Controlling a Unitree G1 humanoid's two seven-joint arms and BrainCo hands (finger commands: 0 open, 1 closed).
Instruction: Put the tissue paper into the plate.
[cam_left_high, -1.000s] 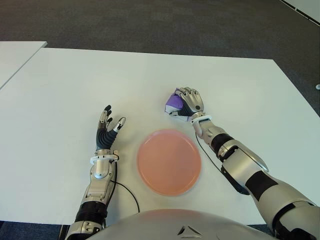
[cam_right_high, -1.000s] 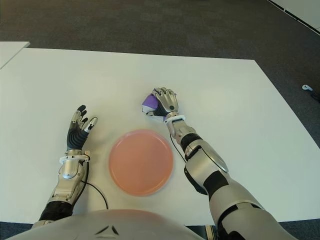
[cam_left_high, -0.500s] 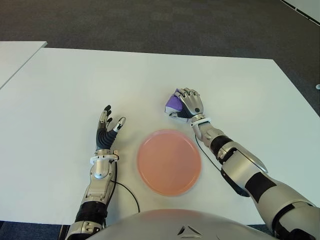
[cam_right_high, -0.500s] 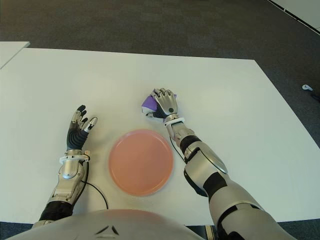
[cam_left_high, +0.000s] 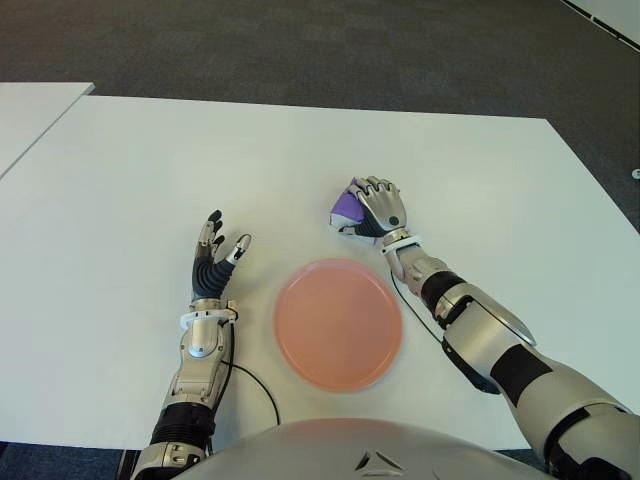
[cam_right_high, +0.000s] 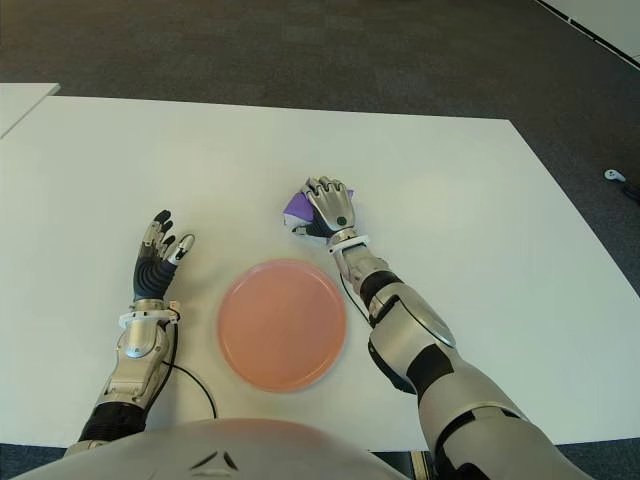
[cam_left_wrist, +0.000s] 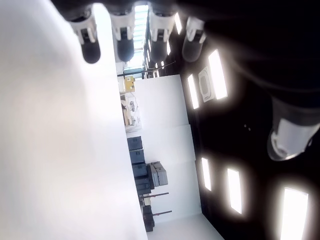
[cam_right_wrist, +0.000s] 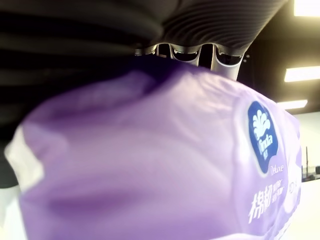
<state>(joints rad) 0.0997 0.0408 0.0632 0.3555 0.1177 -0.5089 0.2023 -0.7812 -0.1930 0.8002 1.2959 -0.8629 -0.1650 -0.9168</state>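
A purple tissue pack (cam_left_high: 347, 208) lies on the white table (cam_left_high: 300, 160) just beyond the pink plate (cam_left_high: 338, 322). My right hand (cam_left_high: 378, 209) covers the pack from the right, its fingers curled over it. In the right wrist view the purple wrapper (cam_right_wrist: 165, 165) fills the frame right under the palm, with fingertips (cam_right_wrist: 195, 55) curled over its far edge. My left hand (cam_left_high: 213, 256) shows to the left of the plate, fingers spread and holding nothing.
A second white table's corner (cam_left_high: 30, 110) shows at the far left. Dark carpet (cam_left_high: 300, 40) lies beyond the table's far edge. A thin cable (cam_left_high: 262, 392) runs by my left forearm near the front edge.
The right hand has shifted slightly on the tissue pack, with its fingers staying curled over it. The left hand and the plate have not moved.
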